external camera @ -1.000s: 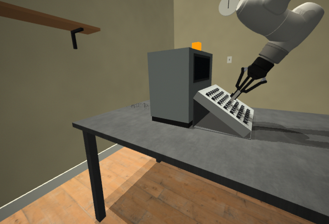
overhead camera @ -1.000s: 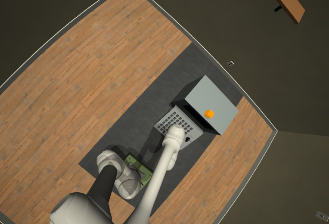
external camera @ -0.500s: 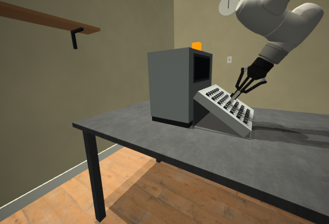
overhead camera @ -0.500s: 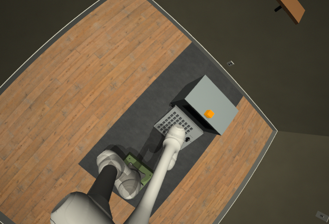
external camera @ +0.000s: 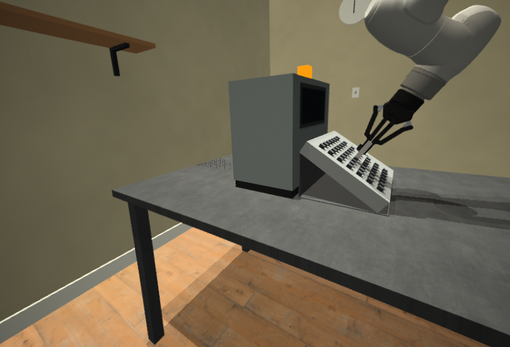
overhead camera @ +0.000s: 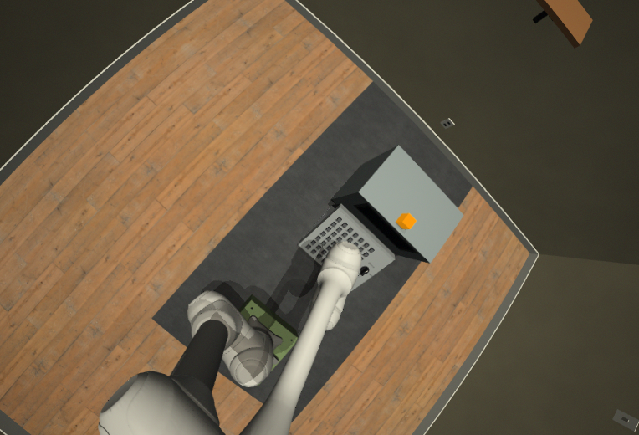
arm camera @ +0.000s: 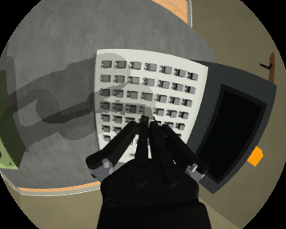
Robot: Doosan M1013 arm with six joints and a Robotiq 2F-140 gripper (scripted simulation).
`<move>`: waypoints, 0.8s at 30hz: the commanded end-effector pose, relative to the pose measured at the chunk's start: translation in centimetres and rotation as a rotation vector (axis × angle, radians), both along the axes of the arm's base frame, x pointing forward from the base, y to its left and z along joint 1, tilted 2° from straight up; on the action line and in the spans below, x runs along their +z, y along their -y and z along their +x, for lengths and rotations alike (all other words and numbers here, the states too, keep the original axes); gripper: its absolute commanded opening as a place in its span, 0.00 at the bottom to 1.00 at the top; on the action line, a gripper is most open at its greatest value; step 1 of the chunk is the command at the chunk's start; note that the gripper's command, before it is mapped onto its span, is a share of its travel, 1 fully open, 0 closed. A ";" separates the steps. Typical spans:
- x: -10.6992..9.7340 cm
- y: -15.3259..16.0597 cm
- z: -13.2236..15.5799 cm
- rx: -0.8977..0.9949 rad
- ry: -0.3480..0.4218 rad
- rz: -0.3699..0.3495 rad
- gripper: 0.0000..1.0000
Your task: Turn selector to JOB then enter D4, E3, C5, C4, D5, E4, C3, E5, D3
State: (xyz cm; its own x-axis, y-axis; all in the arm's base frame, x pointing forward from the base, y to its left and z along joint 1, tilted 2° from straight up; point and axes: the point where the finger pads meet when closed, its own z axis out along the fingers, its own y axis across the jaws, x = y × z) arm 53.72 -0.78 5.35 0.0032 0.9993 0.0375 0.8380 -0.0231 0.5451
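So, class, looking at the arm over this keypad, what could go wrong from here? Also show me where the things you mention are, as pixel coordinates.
The closed gripper (external camera: 363, 151) (arm camera: 147, 112) is down among closely packed keys (external camera: 353, 163) (arm camera: 131, 108), so a slight misalignment could press a neighbour and spoil the order.

The selector (overhead camera: 365, 270) stands on the same panel (overhead camera: 383, 258) (external camera: 344, 171) (arm camera: 199, 86), close by the arm; a careless sideways move might knock it.

Its fingers hide some keys in the wrist view, so a wrong press could go unnoticed.
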 end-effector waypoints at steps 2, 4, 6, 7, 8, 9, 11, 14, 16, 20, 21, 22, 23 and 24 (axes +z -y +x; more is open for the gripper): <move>-0.1 0.0 0.1 0.000 0.000 0.000 0.00; -0.2 0.0 0.1 0.000 0.000 0.000 0.00; -0.3 0.0 0.2 0.000 0.000 0.000 0.00; -0.3 0.0 0.2 0.000 0.000 0.000 0.00; -0.4 0.0 0.3 0.000 0.000 0.000 0.00; -0.4 0.0 0.3 0.000 0.000 0.000 0.00; -0.5 0.0 0.4 0.000 0.000 0.000 0.00; -0.7 0.0 0.5 0.000 0.000 0.000 0.00; -0.7 0.0 0.5 0.000 0.000 0.000 0.00; -0.9 0.0 0.6 0.000 0.000 0.000 0.00; -0.9 0.0 0.6 0.000 0.000 0.000 0.00; -0.9 0.0 0.6 0.000 0.000 0.000 0.00; -1.0 0.0 0.6 0.000 0.000 0.000 0.00; -1.0 0.0 0.6 0.000 0.000 0.000 0.00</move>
